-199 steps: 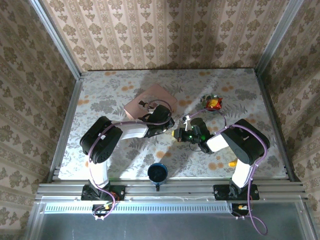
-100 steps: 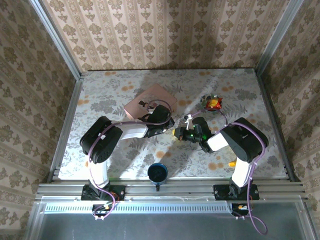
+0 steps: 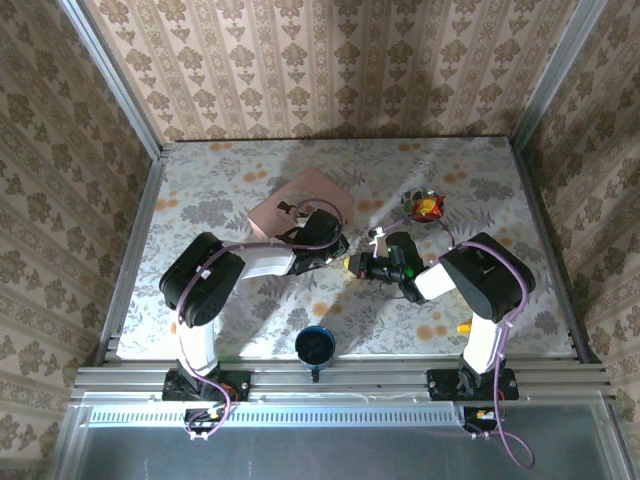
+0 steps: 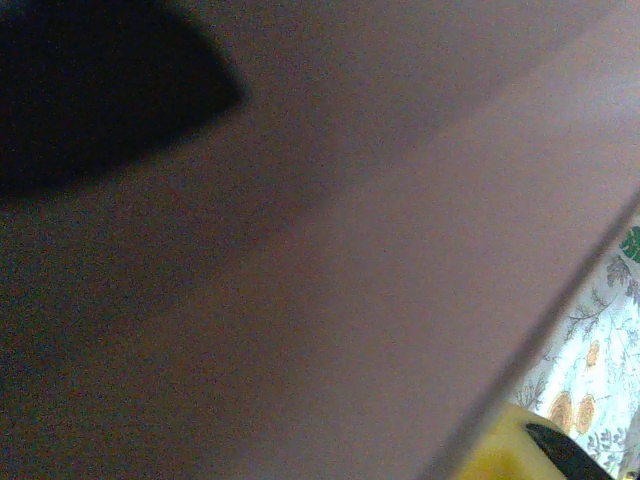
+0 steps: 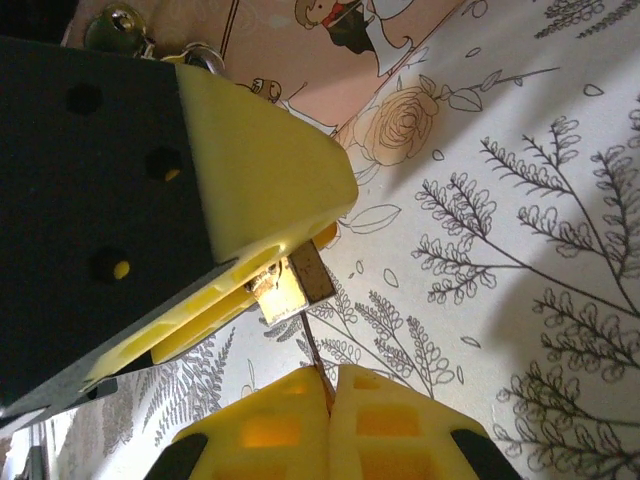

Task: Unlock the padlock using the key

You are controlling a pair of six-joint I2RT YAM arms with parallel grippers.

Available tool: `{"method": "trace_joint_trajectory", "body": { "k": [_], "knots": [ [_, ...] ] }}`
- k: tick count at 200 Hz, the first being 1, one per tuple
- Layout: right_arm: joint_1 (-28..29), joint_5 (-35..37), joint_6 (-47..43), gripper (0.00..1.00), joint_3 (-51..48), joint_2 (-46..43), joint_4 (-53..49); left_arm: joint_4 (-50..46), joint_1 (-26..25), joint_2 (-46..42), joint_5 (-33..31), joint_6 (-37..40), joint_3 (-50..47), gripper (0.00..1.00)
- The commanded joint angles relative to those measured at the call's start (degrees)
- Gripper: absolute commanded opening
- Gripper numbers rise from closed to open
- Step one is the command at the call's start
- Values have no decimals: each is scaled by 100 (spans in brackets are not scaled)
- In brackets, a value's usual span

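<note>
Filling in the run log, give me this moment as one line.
left gripper: shut on padlock | right gripper: shut on key | key tip at padlock | pink box just beyond them

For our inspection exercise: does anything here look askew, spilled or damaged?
Mildly: the pink box lies cornerwise to the table edges, and the blue cup sits right at the table's near edge. Nothing looks spilled or broken.

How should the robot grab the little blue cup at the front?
Probably by the rim, coming straight down from above. The blue cup stands upright with its round mouth open to the top, so one finger can slip inside the wall and the other stay outside.
</note>
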Motion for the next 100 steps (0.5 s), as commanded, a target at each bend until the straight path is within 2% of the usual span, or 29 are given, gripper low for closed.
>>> {"method": "trace_joint_trajectory", "body": {
  "k": [1,100],
  "knots": [
    [-40,-340,-99,0,403,75,37,-138,-30,109,367,13,-69,0],
    [-411,-947,-49,0,672,115,-140,-117,-7,30,465,145,-122,0]
  ]
}}
